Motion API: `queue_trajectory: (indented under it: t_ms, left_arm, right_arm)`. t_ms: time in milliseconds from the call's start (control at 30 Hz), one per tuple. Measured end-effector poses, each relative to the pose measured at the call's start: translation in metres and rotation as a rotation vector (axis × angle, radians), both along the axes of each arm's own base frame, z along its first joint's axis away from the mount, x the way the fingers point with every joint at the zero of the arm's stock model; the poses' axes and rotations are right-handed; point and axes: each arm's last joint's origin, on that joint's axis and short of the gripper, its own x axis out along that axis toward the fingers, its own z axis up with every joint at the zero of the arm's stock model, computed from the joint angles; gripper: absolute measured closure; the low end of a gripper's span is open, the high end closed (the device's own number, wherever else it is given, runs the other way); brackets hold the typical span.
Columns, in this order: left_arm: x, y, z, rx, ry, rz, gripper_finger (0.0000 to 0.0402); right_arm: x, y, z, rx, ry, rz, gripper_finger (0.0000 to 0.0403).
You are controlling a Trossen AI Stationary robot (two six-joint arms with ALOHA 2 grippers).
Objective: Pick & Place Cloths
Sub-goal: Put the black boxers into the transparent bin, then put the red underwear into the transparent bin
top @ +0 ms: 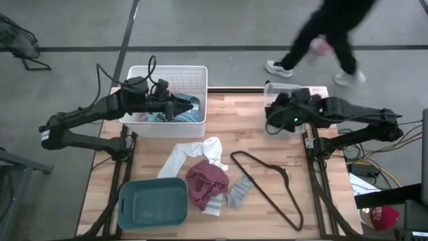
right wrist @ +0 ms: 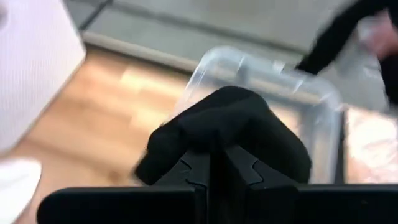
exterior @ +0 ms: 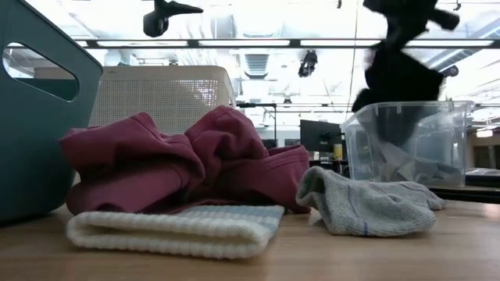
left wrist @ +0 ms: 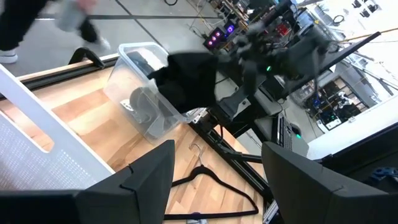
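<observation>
No readable text, label, brand or number is showing anywhere — not on the bins, the cloths or the desk.

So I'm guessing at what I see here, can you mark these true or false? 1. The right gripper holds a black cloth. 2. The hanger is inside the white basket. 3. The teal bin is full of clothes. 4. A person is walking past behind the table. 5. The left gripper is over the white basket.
1. True: the right gripper is shut on the black cloth at the clear plastic bin.
2. False: the hanger lies on the table.
3. False: the teal bin looks empty.
4. True: a person is passing.
5. True: the left gripper hangs open over the white basket.
</observation>
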Motion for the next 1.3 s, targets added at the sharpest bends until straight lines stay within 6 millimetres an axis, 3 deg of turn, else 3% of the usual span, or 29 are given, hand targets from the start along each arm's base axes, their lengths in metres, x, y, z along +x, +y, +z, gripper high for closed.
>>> queue_trajectory:
  t_ms: [300, 467, 667, 1000, 1300]
  left_arm:
    - [0.000, -0.001, 0.000, -0.016, -0.005, -0.003, 0.0156]
    - [0.001, -0.005, 0.000, -0.035, -0.008, -0.031, 0.0156]
    - [0.004, -0.013, 0.004, -0.030, -0.042, -0.072, 0.0156]
    - [0.014, -0.030, 0.013, 0.016, -0.150, -0.215, 0.0156]
    - [0.031, -0.051, 0.008, 0.024, -0.155, -0.337, 0.0156]
  right_arm:
    - [0.027, 0.003, -0.072, 0.219, 0.038, 0.085, 0.0380]
    - [0.031, 0.003, -0.084, 0.257, 0.062, 0.061, 0.0350]
    - [0.036, 0.003, -0.065, 0.247, -0.001, 0.072, 0.0282]
    - [0.041, 0.001, -0.015, 0.162, -0.121, 0.125, 0.0145]
    - [0.046, -0.001, 0.021, 0.071, -0.266, 0.129, 0.0094]
